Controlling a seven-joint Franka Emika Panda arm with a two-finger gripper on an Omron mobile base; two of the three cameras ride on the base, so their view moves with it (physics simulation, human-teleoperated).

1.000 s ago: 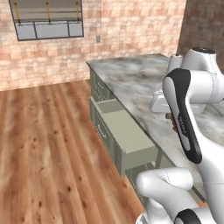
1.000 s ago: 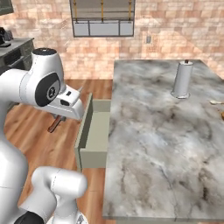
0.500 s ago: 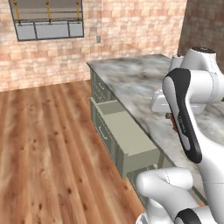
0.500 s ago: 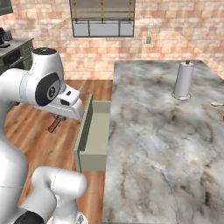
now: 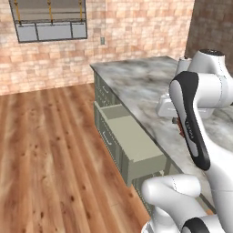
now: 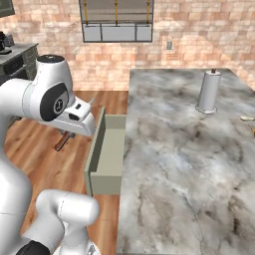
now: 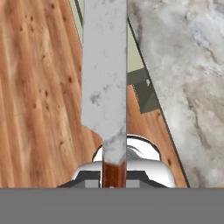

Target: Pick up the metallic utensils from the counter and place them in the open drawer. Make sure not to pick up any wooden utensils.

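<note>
My gripper [image 7: 113, 183] is shut on the small knife [image 7: 105, 87]. Its silvery blade runs up the middle of the hand view, and the dark reddish-brown handle sits between my fingers. In the right base view the gripper [image 6: 67, 137] hangs over the wooden floor, just left of the open drawer [image 6: 112, 149], with the knife handle [image 6: 62, 143] poking out below it. The sage-green drawer [image 5: 132, 141] stands pulled out from the marbled counter [image 5: 141, 86], and its pale inside shows nothing lying in it. A tan utensil [image 6: 247, 118] lies at the far right edge of the counter [image 6: 184, 159].
A grey paper-towel stand [image 6: 208, 92] is upright at the back right of the counter. The wooden floor [image 5: 50, 145] stretches wide to the left of the cabinets. A brick wall with a window [image 6: 117, 22] closes the far side.
</note>
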